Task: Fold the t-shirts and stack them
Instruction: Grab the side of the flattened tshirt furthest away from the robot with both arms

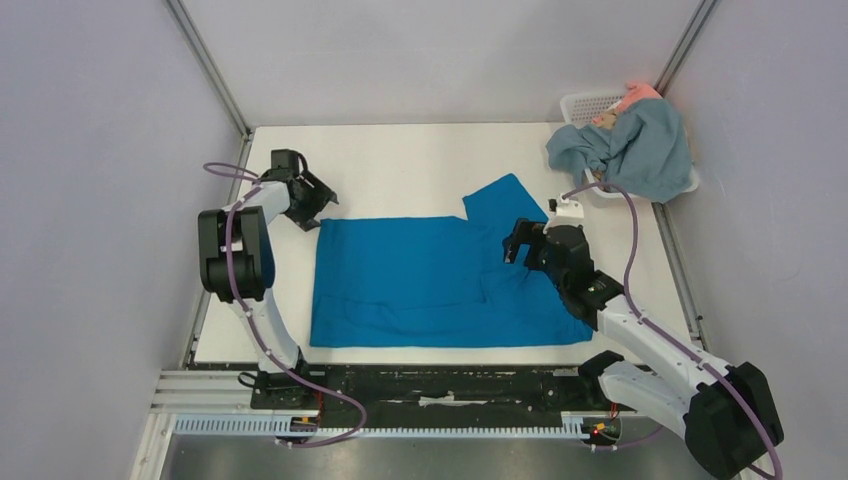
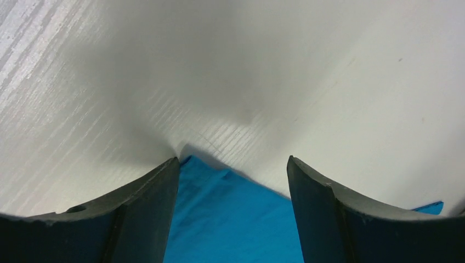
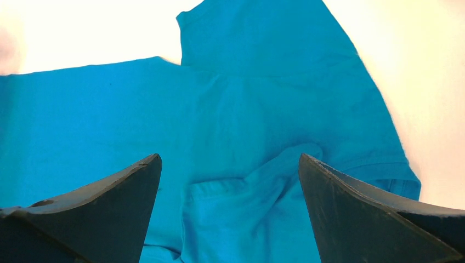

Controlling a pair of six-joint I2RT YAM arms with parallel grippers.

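Observation:
A bright cobalt-blue t-shirt (image 1: 420,280) lies spread flat on the white table, one sleeve (image 1: 500,200) pointing to the far side. My left gripper (image 1: 318,205) is at the shirt's far left corner. In the left wrist view that corner (image 2: 219,213) lies between the fingers of the open left gripper (image 2: 233,161), which are apart from it. My right gripper (image 1: 518,243) hovers open over the shirt's right part. In the right wrist view a raised fold (image 3: 257,186) sits between the wide jaws of the right gripper (image 3: 230,159). A grey-blue t-shirt (image 1: 640,150) drapes over the basket.
A white lattice basket (image 1: 585,105) stands at the far right corner, with salmon-pink cloth (image 1: 640,95) in it. Grey walls and metal posts enclose the table on the left, the far side and the right. A black rail (image 1: 430,385) runs along the near edge.

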